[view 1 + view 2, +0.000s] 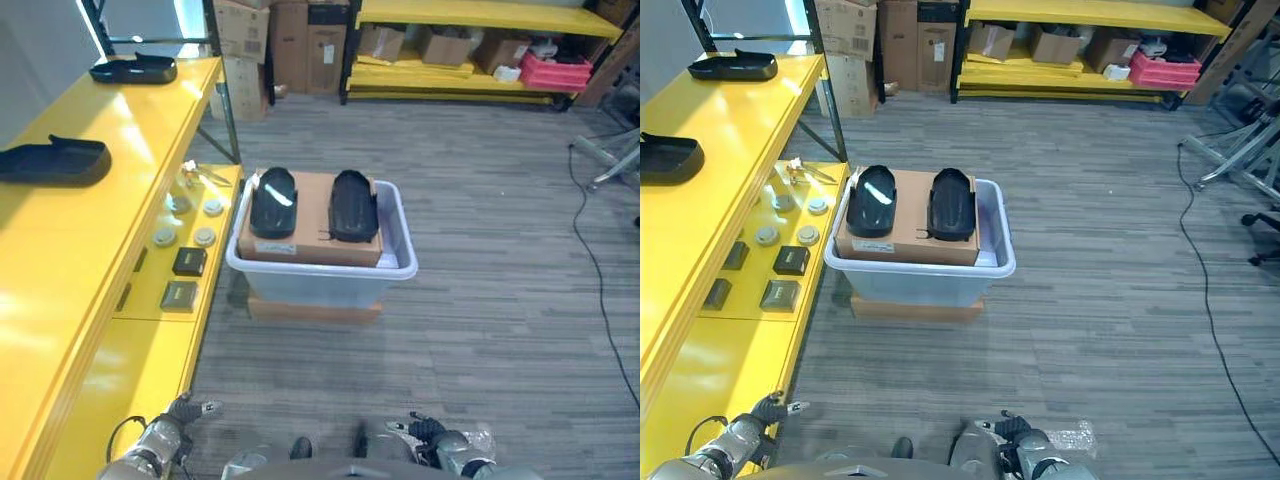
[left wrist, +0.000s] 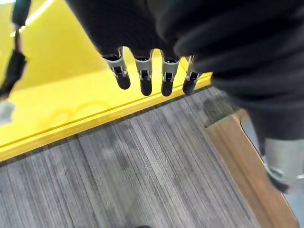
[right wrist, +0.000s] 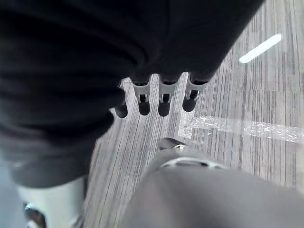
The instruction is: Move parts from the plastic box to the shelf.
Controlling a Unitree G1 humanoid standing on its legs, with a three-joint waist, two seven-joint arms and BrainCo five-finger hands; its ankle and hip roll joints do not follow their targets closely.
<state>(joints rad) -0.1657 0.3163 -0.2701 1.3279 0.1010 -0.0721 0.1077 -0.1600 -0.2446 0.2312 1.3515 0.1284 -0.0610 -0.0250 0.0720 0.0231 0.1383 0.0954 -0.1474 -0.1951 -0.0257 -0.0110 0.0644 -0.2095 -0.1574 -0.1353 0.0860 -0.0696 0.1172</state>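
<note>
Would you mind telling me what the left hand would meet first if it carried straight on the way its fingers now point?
Probably the grey floor: the left hand hangs with straight fingers aimed down, just beside the yellow shelf's edge. Depth is unclear, so it might graze that edge.

Left robot hand [image 2: 152, 76], right robot hand [image 3: 164, 97]: silver fingers, dark tips, dark ribbed covers; silver-grey arms.

Plastic box [image 1: 395, 262] right of shelf [image 1: 120, 150]

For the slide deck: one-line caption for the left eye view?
Two black parts rest on a cardboard box inside the plastic box, beside the yellow shelf; both robot hands hang low.
</note>
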